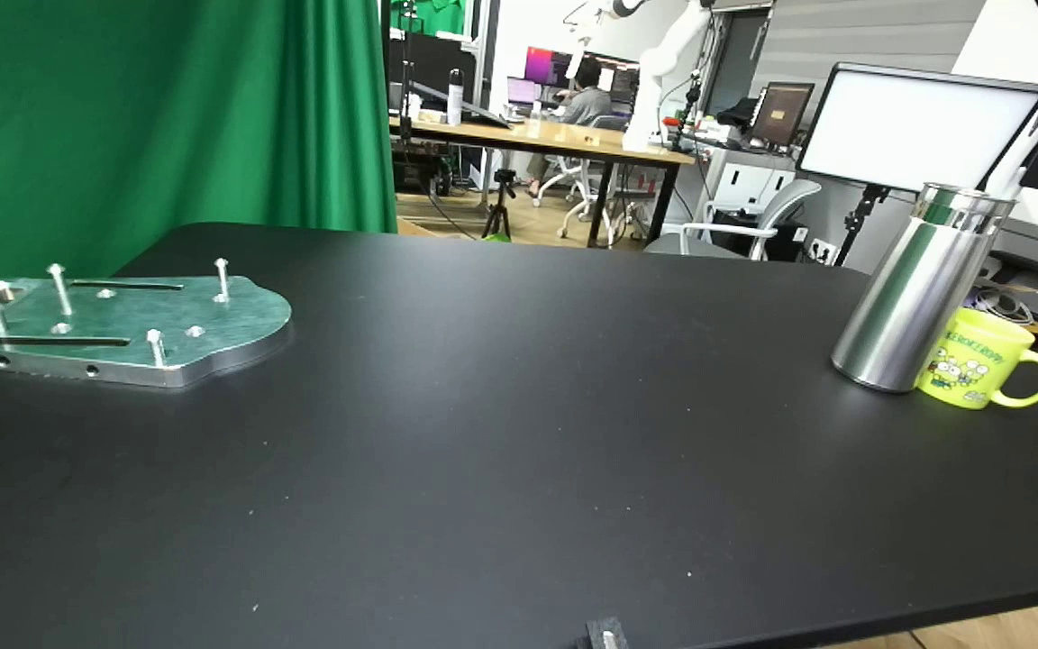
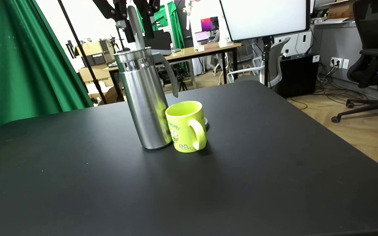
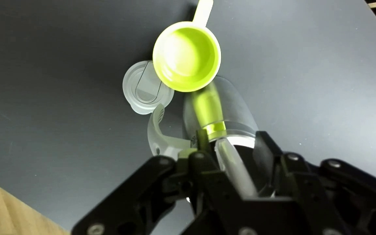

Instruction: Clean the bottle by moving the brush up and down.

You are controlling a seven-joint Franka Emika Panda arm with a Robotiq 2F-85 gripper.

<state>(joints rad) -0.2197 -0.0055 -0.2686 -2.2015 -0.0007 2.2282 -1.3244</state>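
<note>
The tall, silver, brushed-metal bottle [image 2: 144, 105] stands on the smooth black table [image 2: 61, 183], and the slim, straight, pale grey brush [image 2: 136, 28] rises from its mouth. Only the smooth handle end shows; any bristles are hidden inside. The black fingers [image 2: 148, 28] stand apart on either side of it, and in the wrist view a gap shows beside the handle, so they do not appear clamped on it.

I judge the step in hand to be at the grip: the brush is in place, but nothing holds it for scrubbing. If the strokes are to come, the next move calls for closing squarely on the handle, then lifting and lowering along the bottle's axis without levering on the rim.

The bottle narrows upward to a mirror-bright band; a curved, matte grey bottle handle [image 2: 171, 78] hooks down from there. Just beside it sits a glossy yellow-green mug [image 2: 183, 129] with a cartoon print; whether they touch I cannot tell. Near both lies a round grey lid [image 3: 145, 86]. Well apart, a flat green-topped metal plate [image 1: 141, 315] carries upright bolts [image 1: 60, 288], and beyond hangs a pleated green curtain [image 1: 168, 117].
</note>
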